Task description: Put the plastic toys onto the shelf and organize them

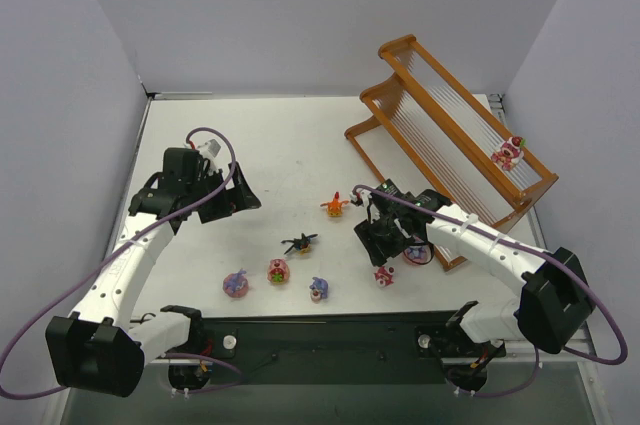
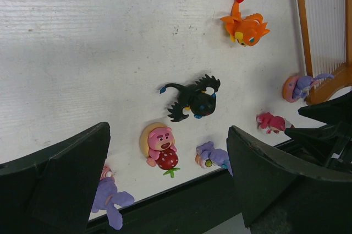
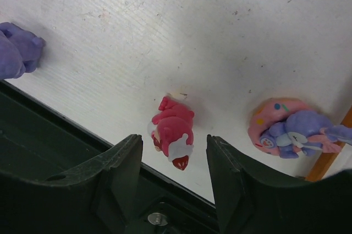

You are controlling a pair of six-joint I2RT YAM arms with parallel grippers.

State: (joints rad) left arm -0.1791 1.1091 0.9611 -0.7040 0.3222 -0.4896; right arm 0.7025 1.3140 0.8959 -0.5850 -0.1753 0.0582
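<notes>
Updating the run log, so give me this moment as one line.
left jaws open, empty | right jaws open, lined up on pink-red toy | one bear on shelf | other toys on table

I'm looking into a robot test cell: a lab bench set-up, not a home or a shop. The white worktop (image 1: 270,145) is boxed in on three sides by plain pale walls (image 1: 300,15). Two white jointed machines, the left arm (image 1: 125,270) and the right arm (image 1: 490,243), are bolted to a black base plate (image 1: 320,340) at the near edge. Purple cables (image 1: 210,129) loop loosely along them. What sits on the worktop reads as test props: small plastic toys (image 1: 278,270) scattered on the surface, and a wooden rack (image 1: 450,135) in the far right corner.
</notes>
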